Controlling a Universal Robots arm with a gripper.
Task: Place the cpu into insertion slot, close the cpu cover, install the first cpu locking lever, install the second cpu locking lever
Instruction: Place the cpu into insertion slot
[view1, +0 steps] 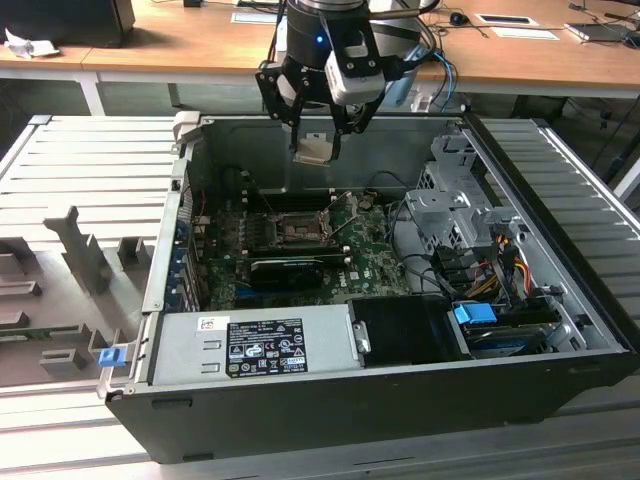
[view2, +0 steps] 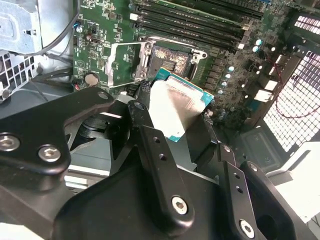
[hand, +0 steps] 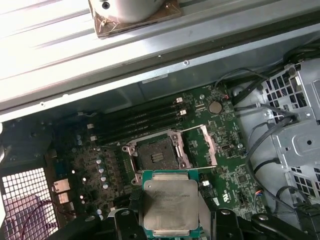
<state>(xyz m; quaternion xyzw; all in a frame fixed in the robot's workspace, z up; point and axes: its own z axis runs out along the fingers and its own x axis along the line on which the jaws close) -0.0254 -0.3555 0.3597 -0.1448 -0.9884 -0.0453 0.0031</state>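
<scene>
The first wrist view showed the cpu as a small flat square with a pale metal top and a thin green rim. It was pinched by two opposite edges in the gripper, whose jaws were mostly open on the chip and carried nothing else. It was held in the air above the green circuit board, with its top face kept roughly level. In that view it sat just short of the insertion slot and was not yet in it. The chip looked light and quite stiff, so weight was likely no worry. The smooth metal top would probably be slippery and the hidden underside was judged delicate, so the edges looked like the right place to grip, with only modest squeeze. The socket lay open and dark inside its metal frame, and its inner face also seemed easy to damage if the chip came down tilted. The cpu cover stood swung open just beside the socket, with green board visible through its window. Long black memory slots ran along the socket's far side. In the exterior view the gripper hung over the open computer case, well above the board, and the case rested on a grey ribbed surface.
</scene>
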